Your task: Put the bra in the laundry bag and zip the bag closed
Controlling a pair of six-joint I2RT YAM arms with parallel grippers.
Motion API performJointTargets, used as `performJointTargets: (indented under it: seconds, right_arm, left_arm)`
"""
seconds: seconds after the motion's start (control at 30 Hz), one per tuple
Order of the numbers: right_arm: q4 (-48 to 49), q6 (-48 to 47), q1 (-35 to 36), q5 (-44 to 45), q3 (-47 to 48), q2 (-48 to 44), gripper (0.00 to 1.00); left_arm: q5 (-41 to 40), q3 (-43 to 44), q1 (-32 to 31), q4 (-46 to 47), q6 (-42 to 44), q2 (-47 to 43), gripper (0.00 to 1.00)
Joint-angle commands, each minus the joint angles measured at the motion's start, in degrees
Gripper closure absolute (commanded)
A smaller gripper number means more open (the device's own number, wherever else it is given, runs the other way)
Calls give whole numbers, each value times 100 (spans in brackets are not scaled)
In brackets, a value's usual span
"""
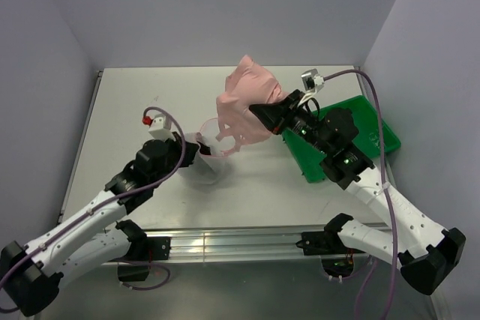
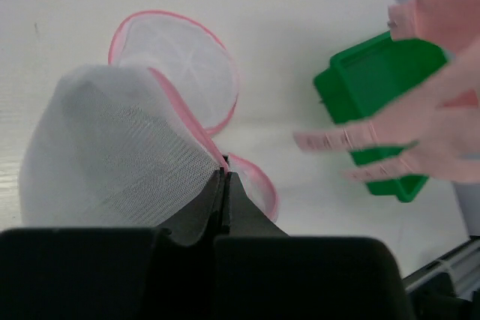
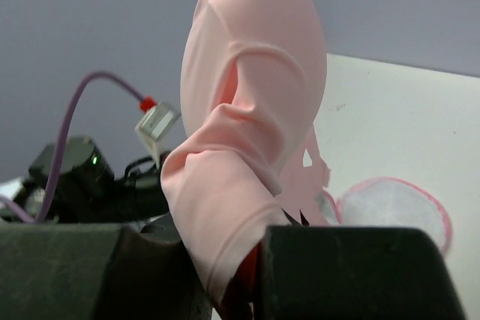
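The pale pink bra (image 1: 244, 103) hangs from my right gripper (image 1: 262, 114), which is shut on it and holds it above the table, just right of the laundry bag. In the right wrist view the bra (image 3: 240, 155) fills the middle, pinched between my fingers. The white mesh laundry bag (image 1: 210, 148) with pink rim sits at mid-table, its round lid (image 2: 180, 65) lying open flat. My left gripper (image 2: 223, 177) is shut on the bag's pink rim, holding the mesh body (image 2: 112, 155) up. The bra's straps (image 2: 390, 140) dangle at the right of the left wrist view.
A green plastic tray (image 1: 367, 136) lies at the right of the table, partly under my right arm; it also shows in the left wrist view (image 2: 375, 88). Grey walls stand close behind and on both sides. A metal rail (image 1: 225, 241) runs along the near edge.
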Motion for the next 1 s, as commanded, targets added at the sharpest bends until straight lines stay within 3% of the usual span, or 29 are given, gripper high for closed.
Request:
performJointTargets:
  seconds: [0.0, 0.13, 0.3, 0.4, 0.57, 0.83, 0.97]
  right_arm:
    - [649, 407, 34, 433, 235, 209, 100]
    - [1326, 830, 245, 881, 156, 831, 100]
    - [2345, 1173, 1036, 2075, -11, 1832, 100]
    - [2864, 1472, 1414, 2113, -186, 2361, 100]
    - [3296, 1709, 1827, 2385, -986, 2266, 100]
    - [3603, 2307, 2179, 1886, -2110, 2169, 100]
    - [3200, 2132, 2206, 1149, -1893, 2379, 100]
  left_arm:
    - [365, -512, -13, 942, -441, -657, 100]
    - [102, -987, -22, 830, -626, -1158, 100]
    - [-48, -1673, -13, 839, -951, -1861, 100]
    - [-224, -1823, -22, 725, -978, -2143, 100]
    - [-592, -1885, -13, 277, -943, -2415, 100]
    - [-690, -1963, -13, 241, -1022, -2573, 100]
    - [-585, -1964, -13, 531, -873, -2610, 100]
